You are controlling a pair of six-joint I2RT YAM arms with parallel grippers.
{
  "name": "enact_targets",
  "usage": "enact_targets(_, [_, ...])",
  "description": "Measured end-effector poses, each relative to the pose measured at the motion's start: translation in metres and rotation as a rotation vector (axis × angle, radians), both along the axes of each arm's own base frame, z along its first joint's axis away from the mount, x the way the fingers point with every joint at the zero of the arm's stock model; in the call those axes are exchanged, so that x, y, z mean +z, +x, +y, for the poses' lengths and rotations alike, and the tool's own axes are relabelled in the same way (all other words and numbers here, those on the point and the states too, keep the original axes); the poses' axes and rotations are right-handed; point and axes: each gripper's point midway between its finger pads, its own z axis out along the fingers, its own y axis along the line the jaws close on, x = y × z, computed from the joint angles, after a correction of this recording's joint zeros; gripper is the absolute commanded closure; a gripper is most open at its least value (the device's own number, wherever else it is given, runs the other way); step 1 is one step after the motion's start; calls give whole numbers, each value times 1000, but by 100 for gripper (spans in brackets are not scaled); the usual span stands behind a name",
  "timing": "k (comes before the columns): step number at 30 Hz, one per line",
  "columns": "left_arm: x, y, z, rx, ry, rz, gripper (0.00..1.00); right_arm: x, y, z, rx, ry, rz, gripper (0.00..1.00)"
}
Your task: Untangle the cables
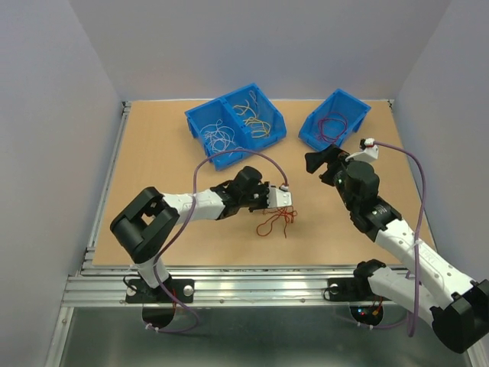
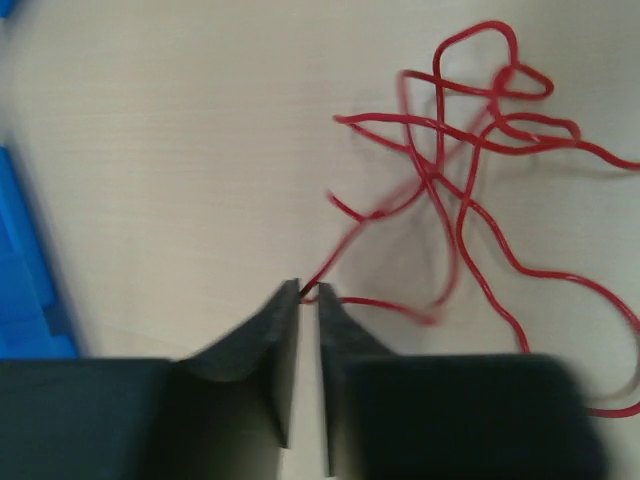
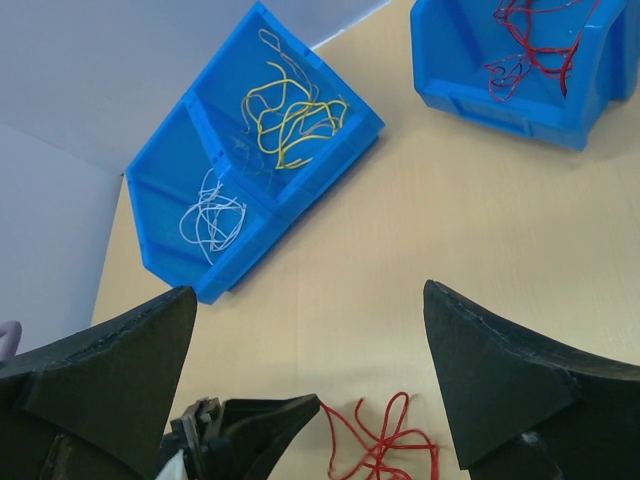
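My left gripper (image 2: 308, 292) is pressed nearly together, pinching one strand of the loose red cables (image 2: 470, 160) tangled on the table (image 2: 150, 150); its wrist view shows that grip. My right gripper (image 3: 308, 295) hangs spread wide. Its camera shows three blue bin compartments (image 3: 260, 255), holding white cables (image 3: 212, 215), yellow cables (image 3: 290, 115) and binned red cables (image 3: 535, 40).

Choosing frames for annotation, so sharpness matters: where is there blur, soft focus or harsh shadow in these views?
Left wrist: the red cables smear with motion blur near the left gripper, itself soft-edged. Right wrist: the double bin is crisp, the right gripper a dark silhouette. Top external: the table is evenly lit, shadows faint.
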Motion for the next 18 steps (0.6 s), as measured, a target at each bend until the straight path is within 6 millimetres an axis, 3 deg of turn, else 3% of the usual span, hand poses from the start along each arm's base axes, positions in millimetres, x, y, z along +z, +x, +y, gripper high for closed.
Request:
enact_targets(4, [-10,-8,-3,-21,37,11,100,1,0,-1,-3,-2,-3,0])
enact_targets(8, [6,-13,10,-6,7,-9,100,-2,1,1,6,-5,4,9])
enact_targets(11, [50,-17,24,6,-97,-51,100,-14,6,11,45,-17,30,18])
enact_targets(12, [80,-15,28,12,-167,-91,100,-19,8,16,66,-25,40,20])
enact_targets(14, [120,-14,32,12,-261,-151,100,-30,10,27,118,-32,59,24])
enact_targets(16, [149,-18,34,-3,-333,-193,100,-43,7,42,205,-34,67,26])
enact_targets(18, [158,-22,33,-18,-360,-194,100,-53,-1,57,306,-28,62,27])
